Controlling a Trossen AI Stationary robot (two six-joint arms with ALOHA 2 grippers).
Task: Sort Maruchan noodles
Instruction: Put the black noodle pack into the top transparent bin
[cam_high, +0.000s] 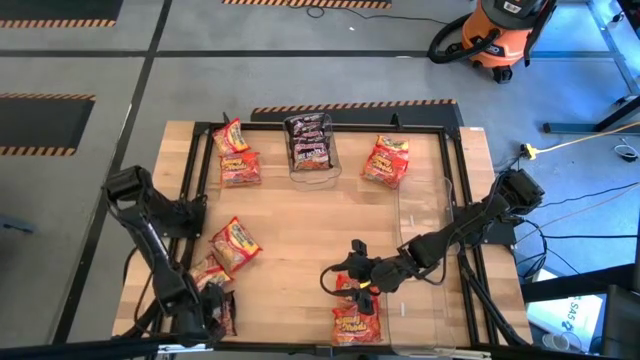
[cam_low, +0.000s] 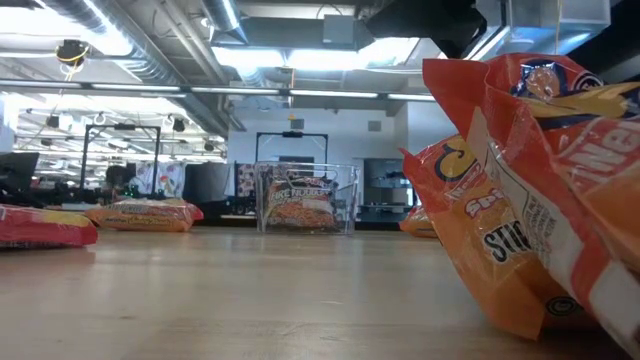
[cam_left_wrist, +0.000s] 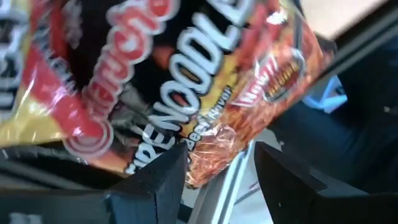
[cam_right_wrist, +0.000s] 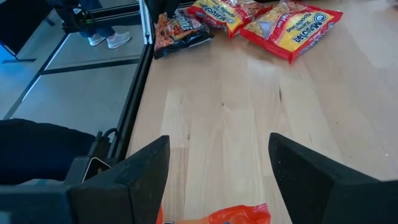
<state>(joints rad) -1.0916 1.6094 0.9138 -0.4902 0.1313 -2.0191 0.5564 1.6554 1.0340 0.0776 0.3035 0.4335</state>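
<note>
Right wrist view: the right tool (cam_right_wrist: 214, 180) is held released above an orange packet (cam_right_wrist: 217, 216), judged light, crinkly, best pinched mid-body.

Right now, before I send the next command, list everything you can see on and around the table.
Red-orange noodle packets: two, far left corner of the table.
Red-orange packet: one, far right, beside the clear bin.
Clear bin: one, far centre, holding dark brown packets.
Second clear bin: one, empty, right side.
Yellow-orange packets: two, near left.
Dark packet: one, near left corner.
Orange packets: about two, near centre edge.
Table: one, light wood, black frame.
Shop vacuum: one, orange, on the floor beyond.
Left end effector: open, at the dark packet.
Right end effector: open, over the near-centre orange packets.
</note>
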